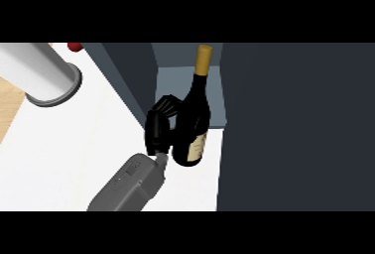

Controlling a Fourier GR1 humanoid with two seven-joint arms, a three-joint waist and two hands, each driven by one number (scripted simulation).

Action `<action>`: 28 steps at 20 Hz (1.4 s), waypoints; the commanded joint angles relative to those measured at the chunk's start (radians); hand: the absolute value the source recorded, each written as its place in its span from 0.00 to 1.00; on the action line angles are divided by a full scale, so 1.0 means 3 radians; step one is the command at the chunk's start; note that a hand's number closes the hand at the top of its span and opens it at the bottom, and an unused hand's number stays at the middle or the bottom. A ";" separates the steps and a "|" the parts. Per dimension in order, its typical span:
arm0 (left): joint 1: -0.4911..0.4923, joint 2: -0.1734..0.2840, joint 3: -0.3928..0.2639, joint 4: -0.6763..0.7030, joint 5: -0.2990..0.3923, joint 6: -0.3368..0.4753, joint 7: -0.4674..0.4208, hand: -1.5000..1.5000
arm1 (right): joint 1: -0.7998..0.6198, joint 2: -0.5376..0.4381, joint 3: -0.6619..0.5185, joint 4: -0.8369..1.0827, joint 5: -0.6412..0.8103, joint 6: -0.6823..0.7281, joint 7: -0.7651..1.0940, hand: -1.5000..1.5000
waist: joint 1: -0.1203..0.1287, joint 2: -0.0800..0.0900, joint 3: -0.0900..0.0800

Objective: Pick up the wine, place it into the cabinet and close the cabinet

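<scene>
I see my left hand (159, 130) curled round the dark wine bottle (192, 119), holding it upright at the cabinet (293, 124) opening, beside its door.

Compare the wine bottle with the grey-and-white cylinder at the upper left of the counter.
The wine bottle is dark with a gold-capped neck and a pale label; the cylinder is white with a grey rim. The bottle is slim and tapers to a neck; the cylinder is wide and straight-sided. A hand curls round the bottle at the cabinet opening; the cylinder stands untouched.
</scene>
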 commanded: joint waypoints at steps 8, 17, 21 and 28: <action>-0.0411 0.0000 0.0150 0.0680 0.0503 -0.0209 -0.0242 1.00 | 0.0321 -0.0060 -0.0034 -0.0855 -0.0445 0.0050 0.0342 0.00 | -0.0024 -0.0007 0.0000; -0.1059 0.0032 0.0412 0.1257 0.0694 -0.0361 -0.0072 1.00 | 0.0172 -0.0050 -0.0209 -0.0637 -0.0540 0.0106 0.0292 0.00 | 0.0010 0.0003 0.0002; -0.1338 0.0074 0.0469 0.1493 0.0723 -0.0405 0.0013 1.00 | 0.0003 0.0021 -0.0310 -0.0401 -0.0534 0.0060 0.0249 0.00 | 0.0028 0.0007 0.0003; -0.1839 0.0071 0.0579 0.1915 0.0590 -0.0029 -0.0038 1.00 | 0.0209 0.0025 -0.0259 -0.0493 -0.0543 0.0186 0.0161 0.00 | -0.0040 0.0009 0.0005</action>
